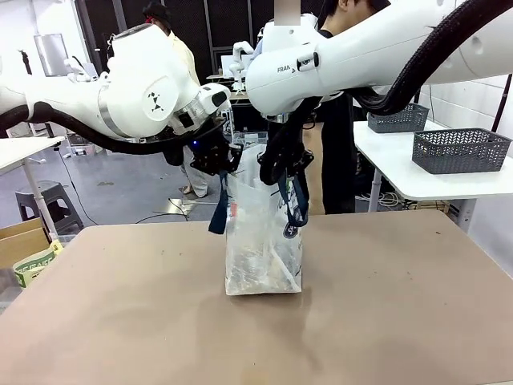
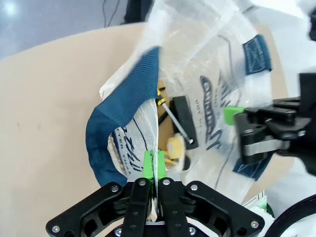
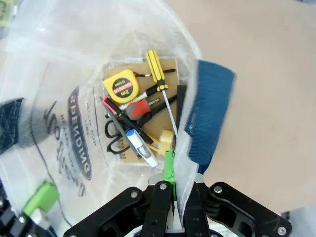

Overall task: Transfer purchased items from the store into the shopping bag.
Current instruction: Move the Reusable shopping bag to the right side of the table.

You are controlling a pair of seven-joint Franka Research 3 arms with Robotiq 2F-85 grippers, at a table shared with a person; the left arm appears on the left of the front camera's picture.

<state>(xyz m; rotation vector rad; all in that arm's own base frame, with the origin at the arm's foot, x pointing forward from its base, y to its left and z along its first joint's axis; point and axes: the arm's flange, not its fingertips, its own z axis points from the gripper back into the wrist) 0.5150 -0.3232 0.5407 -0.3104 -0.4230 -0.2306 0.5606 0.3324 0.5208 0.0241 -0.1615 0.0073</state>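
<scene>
My left jaws are shut tight on one side of the rim of the shopping bag (image 1: 263, 241). My right jaws pinch the other side. I think this pulls the mouth wide and keeps the bag standing up on the worktop (image 1: 401, 313). At the bottom lie the purchased items (image 3: 140, 113): a yellow tape measure (image 3: 120, 85), a screwdriver (image 3: 158, 74), scissors (image 3: 114, 138) and a white and blue pen (image 3: 139, 147), on a brown card (image 3: 170, 66).

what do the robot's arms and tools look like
The left arm and right arm are glossy white with rounded joints and black ribbed cable hoses; the right one carries dark lettering. The left tool and right tool are black bolted linkages tipped with green pads.
</scene>
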